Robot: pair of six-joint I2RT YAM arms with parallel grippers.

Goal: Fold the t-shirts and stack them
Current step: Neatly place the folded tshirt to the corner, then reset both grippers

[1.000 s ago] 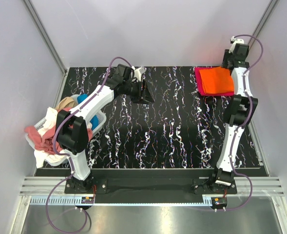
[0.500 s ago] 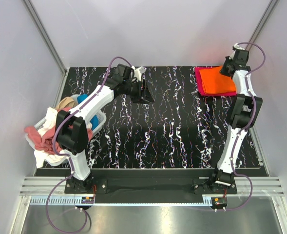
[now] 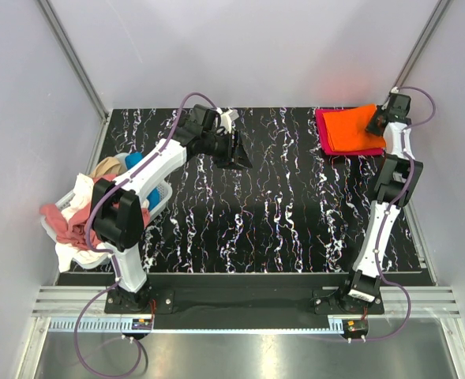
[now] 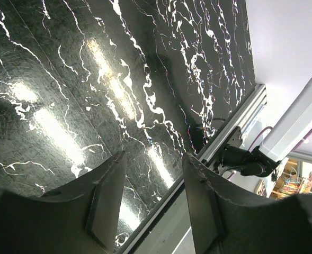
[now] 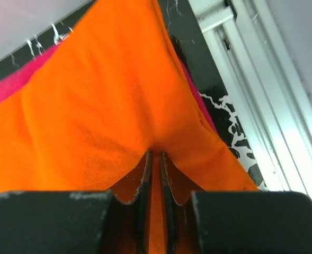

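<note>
Right wrist view: the right gripper [image 5: 154,159] is pinched on a raised fold of the orange shirt [image 5: 92,95], which lies on the pink shirt [image 5: 12,82] at the far right corner of the table [image 3: 279,205]. The left gripper [image 4: 153,164] hangs over the table, jaws apart (nothing between them); other shirts [image 3: 73,215] seem heaped in the basket [image 3: 160,199] at left.

Left arm [image 3: 157,162], right arm [image 3: 378,229]: white links, black joints, purple cables; left gripper [image 4: 153,156] black.

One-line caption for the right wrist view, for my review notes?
Right gripper shut on a raised fold of the orange t-shirt, crimson-pink t-shirt underneath.
</note>
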